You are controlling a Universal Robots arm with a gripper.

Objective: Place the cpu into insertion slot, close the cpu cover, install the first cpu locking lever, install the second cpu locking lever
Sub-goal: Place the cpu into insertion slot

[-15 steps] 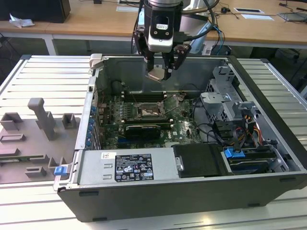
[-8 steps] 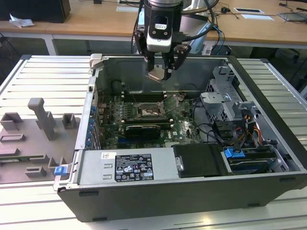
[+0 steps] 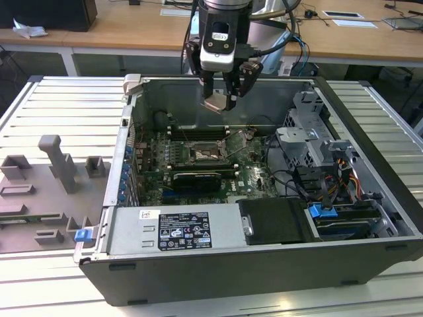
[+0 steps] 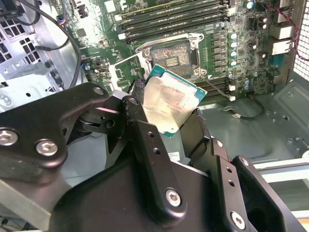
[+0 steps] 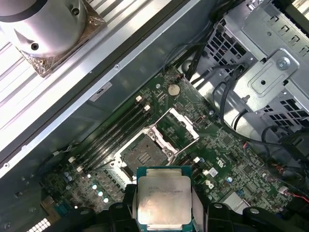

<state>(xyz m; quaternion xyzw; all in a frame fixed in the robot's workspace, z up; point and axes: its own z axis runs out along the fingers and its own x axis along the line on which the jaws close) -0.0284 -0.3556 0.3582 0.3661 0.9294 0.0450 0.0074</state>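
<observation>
My gripper (image 3: 220,102) hangs above the open computer case, shut on the cpu (image 3: 217,103). The cpu (image 5: 163,200) is a small square chip with a pale metal top and a green edge, clamped by its sides between the black fingers (image 5: 120,212). It is tilted in the second wrist view (image 4: 169,99). The insertion slot (image 3: 203,156) lies uncovered on the green board, well below the chip and apart from it, and shows as a dark square in both wrist views (image 5: 142,155) (image 4: 175,54). The cpu cover (image 5: 185,121) stands flipped open beside the slot.
Long black memory slots (image 5: 116,133) run beside the socket. A black graphics card (image 3: 195,178) sits in front of it. A power supply (image 3: 175,231), cables and a drive cage (image 3: 310,139) crowd the case's front and the exterior view's right. Grey fixtures (image 3: 56,165) stand on the table.
</observation>
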